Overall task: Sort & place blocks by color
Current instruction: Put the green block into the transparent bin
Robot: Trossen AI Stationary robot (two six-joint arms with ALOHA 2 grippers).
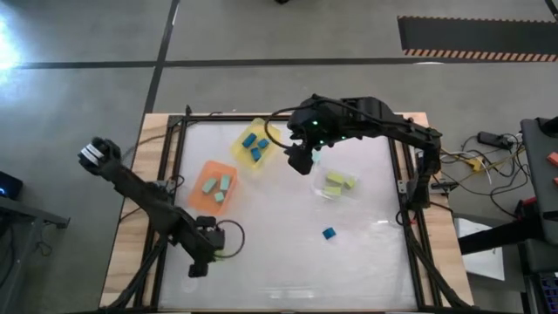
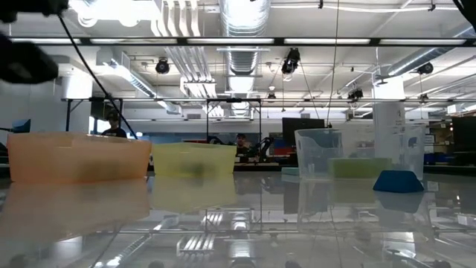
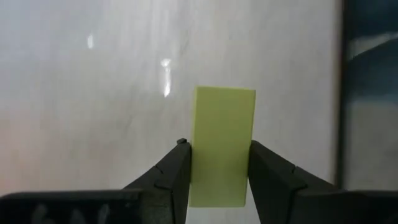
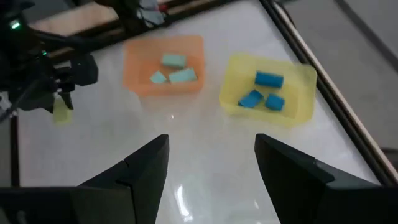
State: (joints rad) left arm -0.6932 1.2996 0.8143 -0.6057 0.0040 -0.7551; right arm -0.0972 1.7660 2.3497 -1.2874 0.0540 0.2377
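The left gripper sits low at the table's near-left, its fingers clamped on a yellow-green block. The right gripper hovers far of centre beside the yellow bin, fingers spread wide and apparently empty, with a dark blue block lying loose nearer.

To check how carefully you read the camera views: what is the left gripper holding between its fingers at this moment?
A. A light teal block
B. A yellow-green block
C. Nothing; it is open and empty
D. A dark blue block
B: the left wrist view shows the left gripper shut on a yellow-green block, its two fingers pressing the block's sides above the white table.
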